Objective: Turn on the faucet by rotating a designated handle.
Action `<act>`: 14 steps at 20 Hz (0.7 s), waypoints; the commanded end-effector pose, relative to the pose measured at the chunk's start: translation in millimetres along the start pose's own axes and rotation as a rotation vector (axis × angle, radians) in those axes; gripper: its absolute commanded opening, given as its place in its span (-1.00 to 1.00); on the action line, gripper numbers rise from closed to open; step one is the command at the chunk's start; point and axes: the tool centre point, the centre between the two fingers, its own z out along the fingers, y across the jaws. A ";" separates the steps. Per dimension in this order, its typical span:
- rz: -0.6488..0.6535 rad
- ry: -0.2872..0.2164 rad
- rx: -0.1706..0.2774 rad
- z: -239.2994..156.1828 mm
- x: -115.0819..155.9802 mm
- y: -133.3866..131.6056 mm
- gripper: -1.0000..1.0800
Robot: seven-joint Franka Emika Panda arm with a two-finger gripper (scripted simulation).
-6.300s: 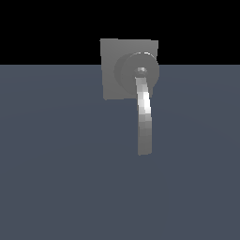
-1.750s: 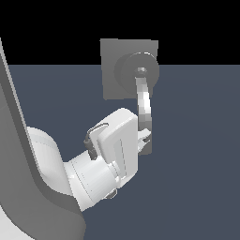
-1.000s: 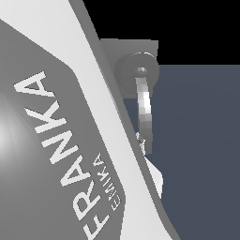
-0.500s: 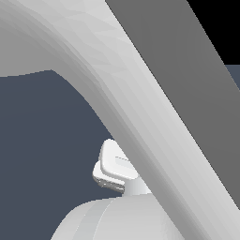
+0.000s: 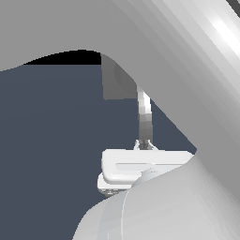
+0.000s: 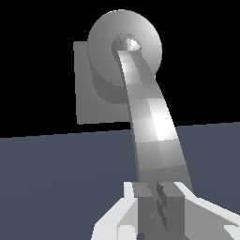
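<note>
White gripper (image 6: 159,206) fingers look closed narrowly on the free tip of the handle (image 6: 152,126), though the contact is partly hidden. Sweep sideways in an arc around the faucet (image 6: 98,84) hub beyond, keeping the grip square.

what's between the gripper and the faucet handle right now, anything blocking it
Nothing visible. In the wrist view the gripper sits at the free end of the handle, its fingers flanking the bar's tip with no object between. The exterior view is mostly filled by the robot arm, but shows no obstacle near the handle either.
</note>
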 end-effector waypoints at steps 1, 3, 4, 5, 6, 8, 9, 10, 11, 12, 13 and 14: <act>0.007 -0.063 0.124 16.7 -30.2 -47.2 -1.00; -0.012 -0.071 0.133 16.8 -30.6 -47.6 -1.00; -0.018 -0.074 0.136 16.8 -30.7 -47.6 -1.00; -0.022 -0.075 0.138 16.9 -30.8 -47.7 -1.00; -0.023 -0.076 0.139 16.9 -30.8 -47.7 -1.00; -0.023 -0.076 0.139 16.9 -30.8 -47.7 -1.00; -0.023 -0.076 0.139 16.9 -30.8 -47.7 -1.00; -0.022 -0.075 0.138 16.8 -30.7 -47.7 -1.00; -0.022 -0.075 0.138 17.3 -30.4 -44.4 -1.00; -0.022 -0.075 0.138 17.7 -30.1 -41.1 -1.00; -0.022 -0.075 0.138 18.2 -29.8 -37.9 -1.00; -0.022 -0.075 0.138 18.6 -29.5 -34.6 -1.00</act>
